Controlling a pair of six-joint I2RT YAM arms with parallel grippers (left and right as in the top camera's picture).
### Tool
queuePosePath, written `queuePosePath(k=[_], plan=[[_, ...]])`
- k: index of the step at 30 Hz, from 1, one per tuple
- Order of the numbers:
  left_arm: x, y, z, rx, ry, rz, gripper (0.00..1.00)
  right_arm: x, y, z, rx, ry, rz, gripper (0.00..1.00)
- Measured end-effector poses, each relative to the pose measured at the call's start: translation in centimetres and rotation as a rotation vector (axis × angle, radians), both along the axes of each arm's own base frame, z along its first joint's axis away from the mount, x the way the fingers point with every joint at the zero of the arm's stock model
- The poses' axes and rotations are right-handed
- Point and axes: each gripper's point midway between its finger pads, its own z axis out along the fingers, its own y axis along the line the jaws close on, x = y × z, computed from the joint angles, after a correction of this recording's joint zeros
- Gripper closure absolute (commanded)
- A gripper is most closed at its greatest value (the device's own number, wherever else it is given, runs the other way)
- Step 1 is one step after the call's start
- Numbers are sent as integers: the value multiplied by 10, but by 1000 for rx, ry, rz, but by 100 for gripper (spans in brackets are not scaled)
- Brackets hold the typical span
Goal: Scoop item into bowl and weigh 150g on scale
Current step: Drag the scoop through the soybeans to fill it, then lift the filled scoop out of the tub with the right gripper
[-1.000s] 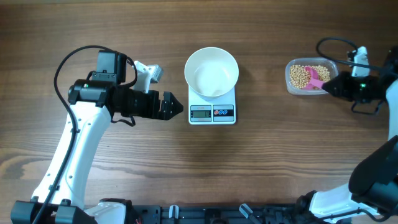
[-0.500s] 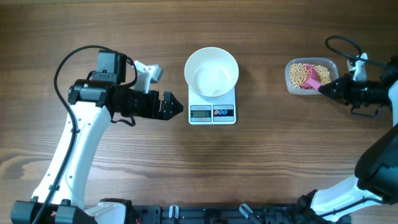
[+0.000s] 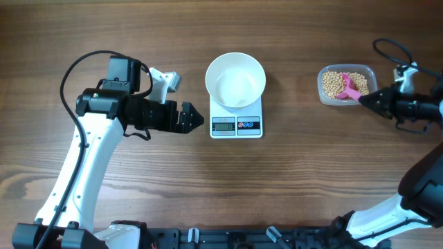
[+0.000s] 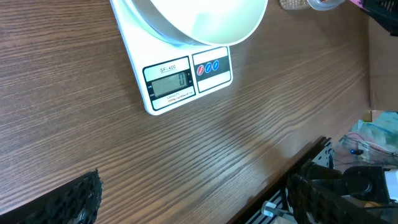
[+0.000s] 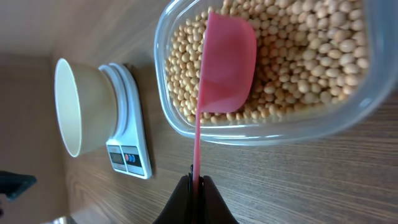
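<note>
The white bowl (image 3: 235, 79) stands empty on the white scale (image 3: 236, 124) at the table's middle; both show in the left wrist view too, bowl (image 4: 193, 22) and scale (image 4: 186, 78). Tan beans (image 3: 336, 83) fill a clear tub (image 3: 346, 86) at the right. My right gripper (image 3: 365, 99) is shut on the handle of a pink scoop (image 5: 225, 62), whose cup lies among the beans (image 5: 298, 56) in the tub. Left of the scale, my left gripper (image 3: 201, 121) is open and holds nothing; its fingers (image 4: 74, 199) show over bare wood.
The clear tub (image 5: 267, 134) sits near the table's right edge. The table's front edge and a dark rail (image 4: 311, 180) run along the near side. A cable (image 3: 391, 48) loops above the right arm.
My right arm has barely moved, and the pink scoop still lies in the same place in the tub. The left arm has stayed still.
</note>
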Motion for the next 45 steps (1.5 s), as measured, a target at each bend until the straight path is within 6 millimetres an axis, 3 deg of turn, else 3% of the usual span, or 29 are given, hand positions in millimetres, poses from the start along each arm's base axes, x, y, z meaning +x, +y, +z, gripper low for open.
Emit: queuePosePath(k=[5, 19, 37, 45], plan=[[0, 0, 0, 0, 0, 0, 0, -2, -7, 3, 24, -10, -28, 96], [0, 0, 0, 0, 0, 0, 0, 1, 0, 13, 99, -61, -24, 96], [0, 0, 0, 0, 0, 0, 0, -24, -37, 22, 153, -85, -131, 96], [0, 0, 0, 0, 0, 0, 0, -25, -28, 35, 225, -129, -123, 96]])
